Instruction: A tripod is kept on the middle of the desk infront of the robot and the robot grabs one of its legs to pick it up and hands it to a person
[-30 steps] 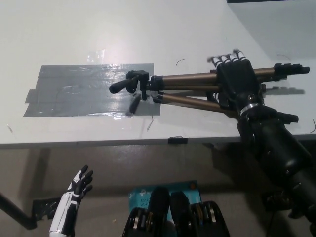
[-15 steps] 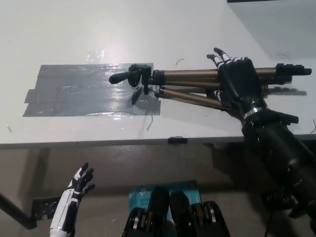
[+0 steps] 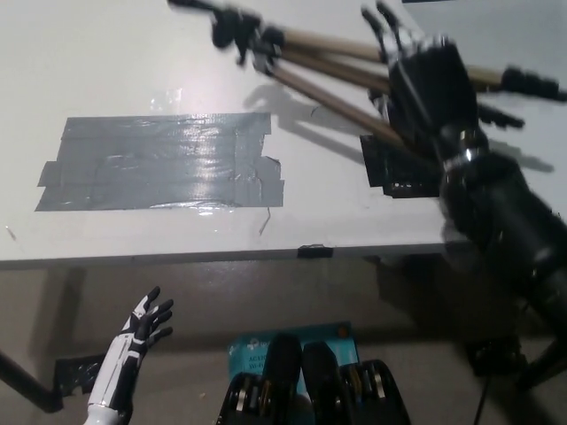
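Observation:
The tripod (image 3: 328, 55) has bronze legs and a black head, and it hangs in the air above the white desk (image 3: 133, 53), its head blurred near the top edge. My black right hand (image 3: 423, 73) is shut on the tripod's legs near the upper right. The tripod's dark shadow falls on the desk below it. Low at the left, below the desk's front edge, my white left hand (image 3: 142, 329) rests with its fingers spread, holding nothing.
A patch of grey tape (image 3: 155, 161) covers the desk's left middle. A small black clip (image 3: 315, 251) sits on the front edge. A flat black piece (image 3: 394, 173) lies on the desk under my right forearm.
My right hand has lifted the tripod off the desk and carried it up and away, toward the far edge. The left hand has stayed put.

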You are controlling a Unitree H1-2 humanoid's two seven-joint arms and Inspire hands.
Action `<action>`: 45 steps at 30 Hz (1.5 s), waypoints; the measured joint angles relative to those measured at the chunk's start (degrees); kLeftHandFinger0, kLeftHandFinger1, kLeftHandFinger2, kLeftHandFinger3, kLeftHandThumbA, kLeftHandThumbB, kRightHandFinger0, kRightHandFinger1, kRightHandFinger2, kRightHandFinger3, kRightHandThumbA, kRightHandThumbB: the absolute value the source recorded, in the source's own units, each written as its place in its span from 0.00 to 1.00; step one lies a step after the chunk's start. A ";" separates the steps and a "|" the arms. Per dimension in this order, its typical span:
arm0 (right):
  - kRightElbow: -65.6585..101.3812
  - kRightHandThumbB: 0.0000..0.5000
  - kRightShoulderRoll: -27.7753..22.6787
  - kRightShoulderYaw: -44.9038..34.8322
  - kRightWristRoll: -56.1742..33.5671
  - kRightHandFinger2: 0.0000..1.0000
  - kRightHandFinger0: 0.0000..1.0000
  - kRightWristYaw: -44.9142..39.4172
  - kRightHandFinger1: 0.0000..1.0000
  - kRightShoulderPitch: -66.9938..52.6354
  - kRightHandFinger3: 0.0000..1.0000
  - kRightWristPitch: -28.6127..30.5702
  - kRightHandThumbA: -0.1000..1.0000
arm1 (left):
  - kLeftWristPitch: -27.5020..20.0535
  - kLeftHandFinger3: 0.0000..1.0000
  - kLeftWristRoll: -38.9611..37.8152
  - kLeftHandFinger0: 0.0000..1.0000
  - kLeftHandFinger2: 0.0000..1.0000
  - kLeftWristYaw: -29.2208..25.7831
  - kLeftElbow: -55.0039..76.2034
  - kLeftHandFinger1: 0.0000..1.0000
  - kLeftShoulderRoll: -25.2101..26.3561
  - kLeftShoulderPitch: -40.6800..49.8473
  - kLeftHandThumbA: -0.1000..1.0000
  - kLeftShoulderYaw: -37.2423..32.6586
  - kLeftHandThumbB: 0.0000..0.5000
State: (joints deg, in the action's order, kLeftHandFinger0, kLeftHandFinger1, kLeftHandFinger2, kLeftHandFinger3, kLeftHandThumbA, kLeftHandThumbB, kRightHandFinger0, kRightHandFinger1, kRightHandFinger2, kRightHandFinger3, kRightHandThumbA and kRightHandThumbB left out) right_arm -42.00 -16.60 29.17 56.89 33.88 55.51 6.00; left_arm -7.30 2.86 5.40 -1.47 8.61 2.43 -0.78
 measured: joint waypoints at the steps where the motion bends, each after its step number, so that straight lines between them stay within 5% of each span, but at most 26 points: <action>1: 0.03 0.43 -0.01 -0.02 0.04 0.81 0.00 0.09 0.34 0.97 0.91 0.53 0.00 | 0.00 1.00 -0.02 0.93 0.91 0.17 0.02 0.95 0.05 0.00 1.00 -0.04 0.19; 2: -0.11 0.44 -0.01 0.01 0.07 0.79 0.00 0.31 0.29 1.97 0.84 1.18 0.00 | 0.05 1.00 -0.05 0.91 0.91 0.25 0.14 0.94 0.08 0.01 1.00 -0.03 0.19; 7: -1.51 0.44 0.14 0.44 0.30 0.76 0.00 0.84 0.24 4.73 0.78 2.99 0.00 | 0.66 1.00 -0.08 0.90 0.89 0.51 0.92 0.91 0.17 -0.01 1.00 -0.08 0.21; 8: -2.12 0.44 0.19 0.60 0.36 0.70 0.00 0.84 0.21 5.19 0.71 3.27 0.00 | 0.93 1.00 -0.08 0.88 0.88 0.55 1.30 0.90 0.17 -0.01 1.00 -0.09 0.21; 9: -2.63 0.50 0.23 0.75 0.40 0.64 0.00 0.83 0.17 5.40 0.50 3.45 0.00 | 1.18 1.00 -0.07 0.88 0.87 0.57 1.59 0.90 0.17 -0.02 1.00 -0.10 0.23; 11: -3.95 0.51 0.37 1.14 0.51 0.67 0.00 0.84 0.21 5.68 0.25 3.68 0.00 | 1.74 1.00 -0.08 0.87 0.86 0.64 1.88 0.89 0.17 -0.04 1.00 -0.09 0.22; 14: -7.51 0.50 0.84 2.32 1.06 0.72 0.00 1.06 0.27 6.24 0.19 4.04 0.00 | 2.31 1.00 -0.08 0.86 0.84 0.83 1.90 0.87 0.17 -0.09 1.00 -0.11 0.22; 17: -10.65 0.56 1.32 3.68 1.84 0.78 0.00 1.79 0.30 6.31 0.25 4.06 0.00 | 2.48 1.00 -0.07 0.84 0.82 0.95 1.89 0.84 0.17 -0.15 1.00 -0.12 0.21; 18: -11.47 0.57 1.50 3.99 2.14 0.78 0.00 2.15 0.29 6.31 0.37 4.10 0.00 | 2.48 1.00 -0.07 0.81 0.81 0.96 1.89 0.83 0.17 -0.15 1.00 -0.13 0.20; 26: -14.60 0.61 3.44 4.98 2.89 0.72 0.00 3.25 0.22 6.26 0.25 4.17 0.00 | 2.44 1.00 -0.05 0.79 0.79 1.24 1.88 0.80 0.16 -0.05 1.00 -0.37 0.23; 28: -14.75 0.69 3.93 4.97 2.86 0.69 0.00 3.71 0.21 6.29 0.34 4.24 0.00 | 2.44 1.00 -0.05 0.79 0.79 1.35 1.88 0.78 0.16 -0.05 1.00 -0.40 0.26; 30: -14.81 0.67 4.24 4.97 2.85 0.58 0.00 3.92 0.12 6.29 0.20 4.24 0.00 | 2.44 1.00 -0.03 0.77 0.77 1.37 1.88 0.77 0.16 -0.06 1.00 -0.43 0.26; 33: -16.13 0.57 4.88 5.08 2.87 0.74 0.00 5.07 0.16 6.64 0.21 4.24 0.00 | 2.41 0.99 -0.03 0.76 0.76 1.43 1.87 0.76 0.16 -0.07 1.00 -0.45 0.26; 36: -16.49 0.53 4.99 5.24 2.87 0.85 0.00 6.02 0.28 7.05 0.50 4.22 0.00 | 2.41 0.99 0.02 0.76 0.77 1.47 1.87 0.76 0.16 -0.08 1.00 -0.49 0.25; 38: -16.49 0.52 5.01 5.27 2.86 0.76 0.00 6.42 0.30 7.47 0.63 4.17 0.06 | 2.41 0.99 0.12 0.77 0.77 1.50 1.87 0.76 0.17 -0.08 1.00 -0.59 0.26; 39: -16.18 0.62 4.99 5.15 2.75 1.00 0.30 6.43 0.65 7.55 0.98 4.13 0.29 | 2.41 0.99 0.19 0.77 0.77 1.52 1.87 0.76 0.17 -0.08 1.00 -0.66 0.26; 40: -14.87 0.73 4.95 4.60 2.36 1.00 0.93 5.49 1.00 7.44 1.00 4.02 0.45 | 2.41 0.99 0.29 0.77 0.77 1.53 1.87 0.76 0.19 -0.11 1.00 -0.75 0.25; 42: -12.48 0.99 4.93 3.83 1.68 1.00 1.00 3.08 1.00 6.92 1.00 3.69 0.60 | 2.41 0.98 0.35 0.77 0.77 1.53 1.81 0.75 0.18 -0.13 1.00 -0.79 0.25; 45: -9.31 1.00 4.92 3.35 0.53 1.00 1.00 -0.16 1.00 5.91 1.00 3.28 0.64 | 2.43 0.99 0.34 0.78 0.79 1.52 1.59 0.77 0.17 -0.14 1.00 -0.78 0.28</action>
State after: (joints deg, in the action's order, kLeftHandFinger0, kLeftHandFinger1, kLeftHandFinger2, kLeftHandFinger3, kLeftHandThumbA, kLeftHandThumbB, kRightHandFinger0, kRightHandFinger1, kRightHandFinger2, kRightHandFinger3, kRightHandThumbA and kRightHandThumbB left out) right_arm -51.31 -11.68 32.52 57.42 33.71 61.42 9.28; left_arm -4.87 3.21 6.93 0.12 8.78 2.29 -1.56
